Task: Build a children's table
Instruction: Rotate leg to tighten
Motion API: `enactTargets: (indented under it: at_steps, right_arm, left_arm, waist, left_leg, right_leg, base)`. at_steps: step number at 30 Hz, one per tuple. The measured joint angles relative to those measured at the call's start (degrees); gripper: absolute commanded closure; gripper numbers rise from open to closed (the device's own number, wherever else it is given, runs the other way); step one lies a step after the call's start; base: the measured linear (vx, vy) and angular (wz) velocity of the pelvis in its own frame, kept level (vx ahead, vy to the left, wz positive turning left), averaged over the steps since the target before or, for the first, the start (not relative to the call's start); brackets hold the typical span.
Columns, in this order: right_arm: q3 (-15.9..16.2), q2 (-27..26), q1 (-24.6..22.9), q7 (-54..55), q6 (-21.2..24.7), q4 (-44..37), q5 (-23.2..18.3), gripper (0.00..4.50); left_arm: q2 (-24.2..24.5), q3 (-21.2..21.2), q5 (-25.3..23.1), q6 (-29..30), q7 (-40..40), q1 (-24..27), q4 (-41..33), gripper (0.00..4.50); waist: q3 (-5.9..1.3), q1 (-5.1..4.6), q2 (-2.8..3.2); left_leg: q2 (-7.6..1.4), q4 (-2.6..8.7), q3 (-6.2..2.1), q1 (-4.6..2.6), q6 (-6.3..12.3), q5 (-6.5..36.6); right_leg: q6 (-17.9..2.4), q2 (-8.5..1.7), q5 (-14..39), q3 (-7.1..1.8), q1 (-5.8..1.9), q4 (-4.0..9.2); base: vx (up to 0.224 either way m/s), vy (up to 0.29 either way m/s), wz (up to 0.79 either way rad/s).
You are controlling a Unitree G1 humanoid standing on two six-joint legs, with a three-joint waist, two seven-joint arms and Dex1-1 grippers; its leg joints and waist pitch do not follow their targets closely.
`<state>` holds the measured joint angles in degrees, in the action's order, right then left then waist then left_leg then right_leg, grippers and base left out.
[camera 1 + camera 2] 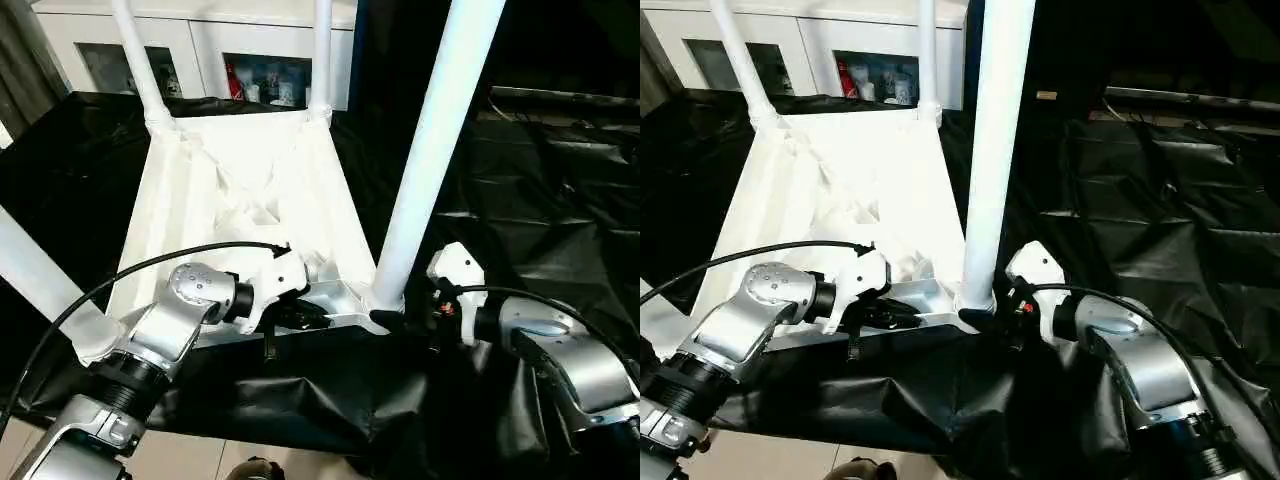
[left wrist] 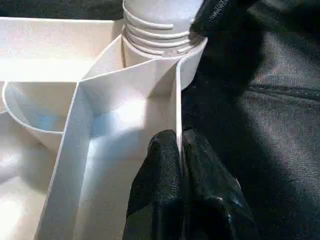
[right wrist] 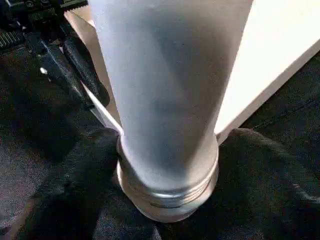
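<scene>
We have the table top (image 1: 250, 190) lying upside down on the black sheet (image 1: 540, 230), ribs facing up, with legs standing in its corner sockets. The near-right leg (image 1: 430, 150) is the one in hand: its threads still show above the socket (image 2: 192, 62), so we judge it not fully seated.

Risks:
- Cross-threading, if we turn the leg while it leans.
- The top spinning or sliding on the slick sheet, if the left grip slips off the thin wall.

Left gripper (image 2: 180, 165): clenched on the top's near edge wall (image 2: 177, 100), forearm reaching inward, holding it down. Right gripper (image 3: 165, 200): fingers spread around the leg's base, arm coming in low from the right; we cannot tell whether they press on it.
</scene>
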<state>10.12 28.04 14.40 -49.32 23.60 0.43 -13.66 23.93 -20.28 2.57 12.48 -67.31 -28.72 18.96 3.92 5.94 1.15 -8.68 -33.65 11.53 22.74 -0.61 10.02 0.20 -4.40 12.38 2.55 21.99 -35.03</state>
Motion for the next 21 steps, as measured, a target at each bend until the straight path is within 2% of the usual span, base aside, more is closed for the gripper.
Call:
enactTargets:
  at_steps: [7, 15, 18, 19, 21]
  right_arm:
    - [0.2, -0.3, 0.0, -0.2, 0.0, 0.0, -0.2, 1.55]
    - [0.2, -2.0, -0.1, 1.9, -0.9, 0.8, 0.9, 1.75]
    - [-3.5, -10.2, 1.1, 15.7, -2.6, 6.6, 3.6, 1.77]
    - [-5.0, -13.5, 2.3, 23.0, -2.5, 8.7, 5.0, 1.78]
    - [-6.2, -16.7, 4.2, 31.5, -2.1, 11.3, 6.8, 1.78]
  left_arm:
    - [0.0, 0.0, 0.0, 0.1, 0.0, 0.0, 0.0, 4.5]
    - [-0.7, 0.0, -0.5, 0.4, 1.6, 0.0, 0.1, 4.5]
    - [-7.2, 1.1, -3.6, 1.2, 12.2, -2.9, 5.7, 4.5]
    - [-10.7, 1.5, -4.2, 2.3, 17.1, -4.8, 8.9, 4.5]
    - [-14.6, 1.6, -5.1, 3.8, 23.1, -6.7, 12.0, 4.5]
  waist:
    - [0.0, -0.01, 0.0]
    - [-0.02, -0.2, -0.03]
    - [-0.09, -0.7, -0.12]
    - [-0.08, -0.83, -0.11]
    - [-0.09, -0.89, -0.1]
  left_leg:
    - [-0.02, -0.08, 0.0, 0.0, 0.01, 0.0]
    - [-0.07, -0.24, 0.0, -0.02, 0.0, 0.0]
    - [-0.07, -0.31, 0.0, -0.25, -0.02, 0.0]
    - [-0.07, -0.33, 0.02, -0.29, -0.05, 0.0]
    - [-0.06, -0.36, 0.04, -0.31, -0.08, -0.1]
  right_leg:
    - [0.0, 0.0, 0.0, 0.01, 0.0, -0.08]
    - [0.0, 0.0, 0.0, 0.01, -0.01, -0.28]
    - [-0.4, 0.0, -0.3, -0.01, -0.18, -0.3]
    - [-0.5, 0.0, -0.4, -0.03, -0.2, -0.26]
    - [-0.6, -0.03, -0.5, -0.04, -0.21, -0.17]
  base:
    - [0.0, 0.0, 0.0]
    - [0.0, 0.0, 0.0]
    - [0.0, 0.0, 0.0]
    - [-0.058, 0.008, -0.02]
    - [-0.029, 0.004, -0.01]
